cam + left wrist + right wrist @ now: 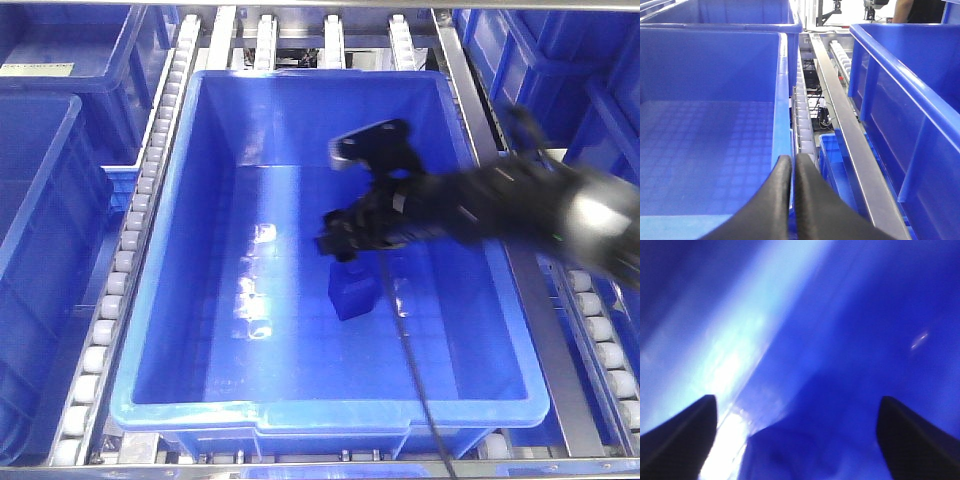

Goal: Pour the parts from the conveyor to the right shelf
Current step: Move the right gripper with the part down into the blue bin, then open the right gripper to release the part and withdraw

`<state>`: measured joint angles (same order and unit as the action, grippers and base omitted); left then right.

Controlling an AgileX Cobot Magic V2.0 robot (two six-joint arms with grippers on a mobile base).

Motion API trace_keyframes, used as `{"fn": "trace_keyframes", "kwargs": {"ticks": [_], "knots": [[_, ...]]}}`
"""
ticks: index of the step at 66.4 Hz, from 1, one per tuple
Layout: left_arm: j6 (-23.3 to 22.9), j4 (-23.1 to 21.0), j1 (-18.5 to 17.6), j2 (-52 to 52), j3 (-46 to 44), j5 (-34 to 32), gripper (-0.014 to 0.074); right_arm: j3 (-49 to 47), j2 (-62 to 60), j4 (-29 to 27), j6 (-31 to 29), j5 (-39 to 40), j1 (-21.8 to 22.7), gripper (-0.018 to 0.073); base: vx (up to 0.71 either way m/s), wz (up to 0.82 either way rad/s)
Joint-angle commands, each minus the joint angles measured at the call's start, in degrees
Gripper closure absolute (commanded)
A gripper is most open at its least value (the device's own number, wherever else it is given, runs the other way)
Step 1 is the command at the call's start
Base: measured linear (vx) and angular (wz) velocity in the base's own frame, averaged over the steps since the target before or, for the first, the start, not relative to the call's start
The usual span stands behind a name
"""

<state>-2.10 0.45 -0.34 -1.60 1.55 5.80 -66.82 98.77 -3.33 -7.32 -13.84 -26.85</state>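
I am at the drop-off step: my right arm reaches from the right side down into the large blue tub (230, 400) on the middle shelf (160, 180), whose white roller tracks flank the tub on both sides. The blue block (352, 290) sits on the tub floor just below my right pincer (345, 245), a little right of the tub's middle. In the blurred front view I cannot tell whether the pincer touches it.

In the right wrist view, my right pincer (797, 435) stands wide apart, its two dark fingertips (682, 432) at the bottom corners of the picture, with the blue block (810, 440) between them and nothing clamped. So I judge the part released, or just about.

The next move, as I judge it, calls for lifting straight up, clear of the block and over the tub's thick rim without snagging the cable that trails from my arm.

My left pincer (792, 167) is pressed closed and empty, hovering by the rim of a neighbouring tub (710, 130).
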Motion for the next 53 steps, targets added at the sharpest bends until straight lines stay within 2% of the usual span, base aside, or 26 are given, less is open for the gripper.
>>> {"fn": "trace_keyframes", "kwargs": {"ticks": [1,9,14,19,25,38,53], "knots": [[-0.49,-0.45,0.20,-1.01,-1.12,-4.53,0.0603,5.73,-8.69,0.90,-0.28,12.70,-0.05,0.0017,0.00,0.00],[-0.49,-0.45,0.20,-1.01,-1.12,-4.53,0.0603,15.01,-16.53,0.90,-1.37,18.73,-0.05,0.0088,0.00,0.00],[-0.49,-0.45,0.20,-1.01,-1.12,-4.53,0.0603,20.35,-21.67,0.90,-1.37,20.66,-0.05,0.0190,0.00,0.00],[-0.49,-0.45,0.20,-1.01,-1.12,-4.53,0.0603,24.65,-26.94,0.90,-1.48,21.04,0.18,0.0342,0.00,0.00],[-0.49,-0.45,0.20,-1.01,-1.12,-4.53,0.0603,29.87,-34.32,0.84,-1.75,21.04,0.99,0.0576,0.00,0.00],[-0.49,-0.45,0.20,-1.01,-1.12,-4.53,0.0603,39.45,-49.53,-0.94,-1.69,21.04,5.25,0.0568,0.00,0.00],[-0.49,-0.45,0.20,-1.01,-1.12,-4.53,0.0603,46.53,-66.84,-0.42,-1.58,17.23,14.68,0.0567,0.00,0.00]]}}
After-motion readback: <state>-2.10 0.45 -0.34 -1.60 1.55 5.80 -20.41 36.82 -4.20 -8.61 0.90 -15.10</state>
